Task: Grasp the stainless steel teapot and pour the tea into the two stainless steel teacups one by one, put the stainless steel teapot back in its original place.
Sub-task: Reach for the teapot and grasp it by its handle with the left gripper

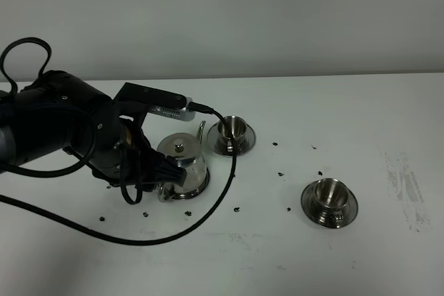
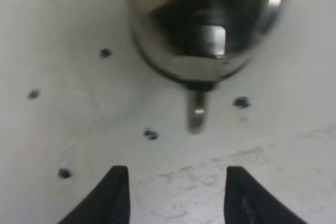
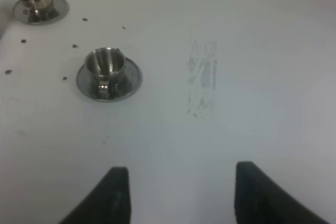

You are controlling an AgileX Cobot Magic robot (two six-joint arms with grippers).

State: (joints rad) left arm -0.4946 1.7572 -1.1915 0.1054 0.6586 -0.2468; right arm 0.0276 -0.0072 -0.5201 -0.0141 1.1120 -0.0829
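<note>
**Two cups waiting, teapot not yet gripped**

From where I stand, the teapot point(image 1: 182, 163) sits left of centre on the white surface point(image 1: 361, 116). Its lid is on and its spout rises beside the first cup point(image 1: 232, 128). The left arm point(image 1: 62, 129) is close against it. In the wrist view the left jaws stand apart, with the thin loop handle point(image 2: 196, 113) just ahead of the gap and not between them. Nothing is gripped. The right jaws are spread too, over bare surface well away from the pot.

The polished steel looks hard and slippery, and the pot is probably weighty if full. Its body seems too wide and slick to clamp, so the handle is the sensible hold. Even there the pot may twist in the jaws once tipped, and the lid could slide off in a steep pour.

The first cup is near, so only a short lift is needed. The second cup point(image 1: 328, 194) stands well apart to the right, with open surface between. A black cable point(image 1: 229, 171) trails between pot and cups and could snag. The far edge lies well behind everything.
</note>
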